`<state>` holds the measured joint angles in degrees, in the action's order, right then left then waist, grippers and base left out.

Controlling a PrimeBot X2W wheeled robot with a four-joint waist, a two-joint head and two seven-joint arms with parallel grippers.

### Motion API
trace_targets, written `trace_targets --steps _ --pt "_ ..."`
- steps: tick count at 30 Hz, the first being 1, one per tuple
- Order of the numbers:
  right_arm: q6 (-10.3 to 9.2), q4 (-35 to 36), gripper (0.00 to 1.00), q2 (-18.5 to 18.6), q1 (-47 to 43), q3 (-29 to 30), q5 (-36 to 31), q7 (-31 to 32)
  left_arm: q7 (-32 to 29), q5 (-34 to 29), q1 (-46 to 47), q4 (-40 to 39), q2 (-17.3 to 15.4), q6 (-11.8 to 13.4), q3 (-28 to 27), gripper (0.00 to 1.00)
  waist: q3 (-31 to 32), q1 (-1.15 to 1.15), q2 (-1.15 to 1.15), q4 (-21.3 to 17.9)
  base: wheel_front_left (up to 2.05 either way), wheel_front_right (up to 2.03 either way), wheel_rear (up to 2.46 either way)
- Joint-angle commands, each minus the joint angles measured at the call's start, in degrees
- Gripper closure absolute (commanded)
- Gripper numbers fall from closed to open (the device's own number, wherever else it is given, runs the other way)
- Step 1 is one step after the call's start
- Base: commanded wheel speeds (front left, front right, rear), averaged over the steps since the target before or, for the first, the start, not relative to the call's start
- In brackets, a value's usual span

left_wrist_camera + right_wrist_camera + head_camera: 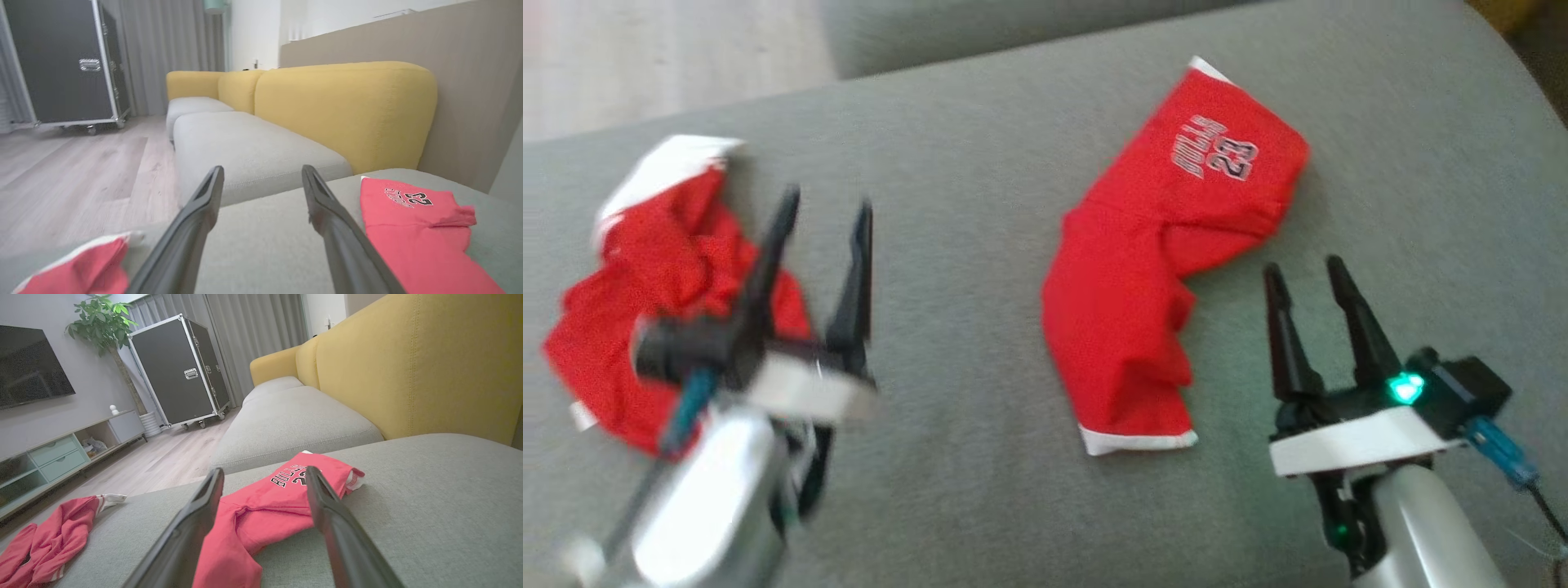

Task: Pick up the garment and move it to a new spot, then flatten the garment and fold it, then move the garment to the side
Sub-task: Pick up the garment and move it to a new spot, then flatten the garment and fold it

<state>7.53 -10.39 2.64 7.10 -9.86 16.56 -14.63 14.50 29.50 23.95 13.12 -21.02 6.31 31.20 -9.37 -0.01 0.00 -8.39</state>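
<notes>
Hovering over the left end of the grey cushion point(956, 286), the left gripper point(829, 200) is holding its two dark fingers well apart with nothing between them, and it is showing blurred in the head view. A crumpled garment point(670, 245), red with white trim, is lying bunched in a heap beneath and just left of that gripper, close to the cushion's left edge, with its white-trimmed end pointing toward the far edge. A folded garment point(1143, 269), also red, is lying right of the cushion's middle, well apart from the heap; its end with the white lettering and the number 23 is pointing toward the far edge, while its white hem is facing the near edge. The right gripper point(1303, 266) is sitting just to the right of this garment's lower half, near the cushion's near edge, its fingers spread and gripping nothing, their tips pointing toward the far edge. Whether either gripper is touching the cushion cannot be told. Beyond the cushion, the wrist views are showing a yellow backrest point(408, 363), a wooden floor point(61, 175) and a black case point(175, 371) on wheels.
</notes>
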Motion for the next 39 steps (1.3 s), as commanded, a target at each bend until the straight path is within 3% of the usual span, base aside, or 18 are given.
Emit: trace_targets --steps 1,6,17,28,37,38,39 --pt "-0.04 1.7 0.00 0.2 0.5 -0.2 -0.2 -0.4 0.5 -0.1 -1.2 -3.2 -0.2 0.9 -3.6 0.00 2.4 0.01 0.00 3.0 0.00 0.00 0.00" --pt "-0.04 1.0 0.00 0.2 -1.2 1.0 -1.2 -0.4 0.5 -1.9 -11.8 -7.2 3.7 1.9 -9.6 0.00 3.7 0.01 0.00 5.0 0.00 0.00 0.00" --pt "-0.04 -1.0 0.00 0.2 -1.9 0.8 -2.0 -0.4 0.5 -7.5 -16.9 -7.7 9.3 -3.2 -15.9 0.00 3.8 0.01 0.00 5.5 0.00 0.00 0.00" --pt "-0.04 -22.8 0.00 0.2 3.1 -8.1 1.1 0.9 0.5 -11.4 -17.1 -5.7 12.7 -7.3 -19.4 0.00 3.7 0.01 0.00 6.2 0.00 0.00 0.00" --pt "-0.04 -31.8 0.00 0.2 8.0 -14.3 7.2 1.4 0.5 -13.5 -17.4 -5.1 14.3 -9.0 -21.5 0.00 3.0 0.01 0.00 7.7 0.00 0.00 0.00" --pt "-0.04 -32.4 0.13 0.2 8.5 -14.8 7.6 1.3 0.5 -13.7 -17.4 -5.1 14.4 -9.2 -21.7 0.00 2.9 0.01 0.00 7.7 0.00 0.00 0.00" --pt "-0.04 -33.1 0.72 0.2 9.1 -15.1 7.5 1.1 0.5 -13.8 -17.5 -5.0 14.5 -9.3 -21.9 0.00 2.9 0.01 0.00 7.8 0.00 0.00 0.00"
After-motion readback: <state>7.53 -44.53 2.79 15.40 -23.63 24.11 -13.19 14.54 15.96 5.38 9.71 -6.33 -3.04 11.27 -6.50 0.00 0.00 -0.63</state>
